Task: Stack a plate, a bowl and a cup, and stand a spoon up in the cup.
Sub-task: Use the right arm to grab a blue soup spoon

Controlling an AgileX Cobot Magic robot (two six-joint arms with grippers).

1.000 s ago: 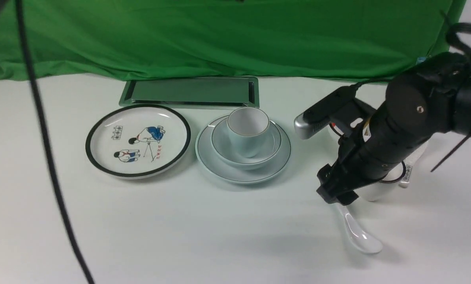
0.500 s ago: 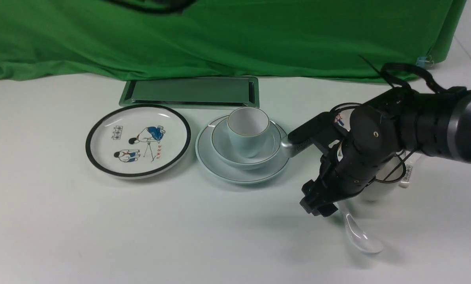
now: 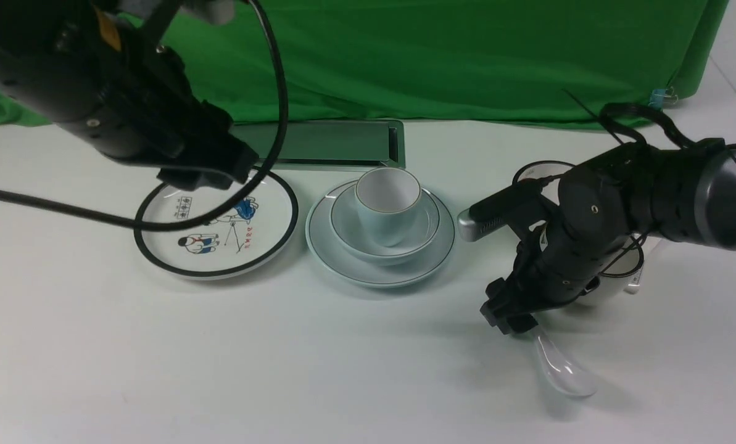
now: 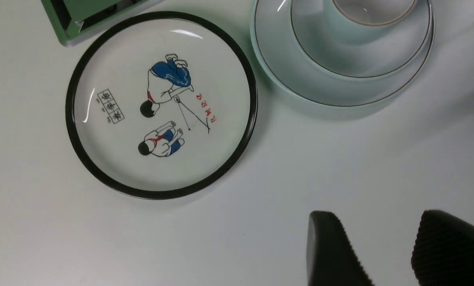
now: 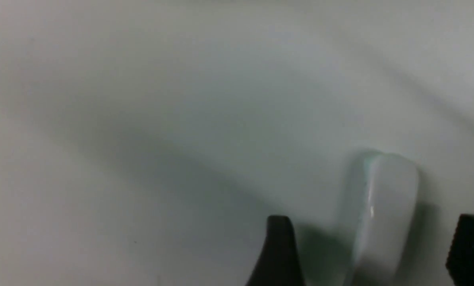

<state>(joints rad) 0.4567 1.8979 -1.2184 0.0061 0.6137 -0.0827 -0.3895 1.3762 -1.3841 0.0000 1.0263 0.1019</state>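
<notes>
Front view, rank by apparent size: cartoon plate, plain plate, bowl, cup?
1. cartoon plate, partly behind the left arm; only slightly wider than the next, so it's a near tie
2. plate
3. bowl
4. cup

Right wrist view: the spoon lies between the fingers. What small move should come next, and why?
Probably close the right gripper on the spoon: its fingers stand open either side of it, and the cup already sits in the bowl.
</notes>
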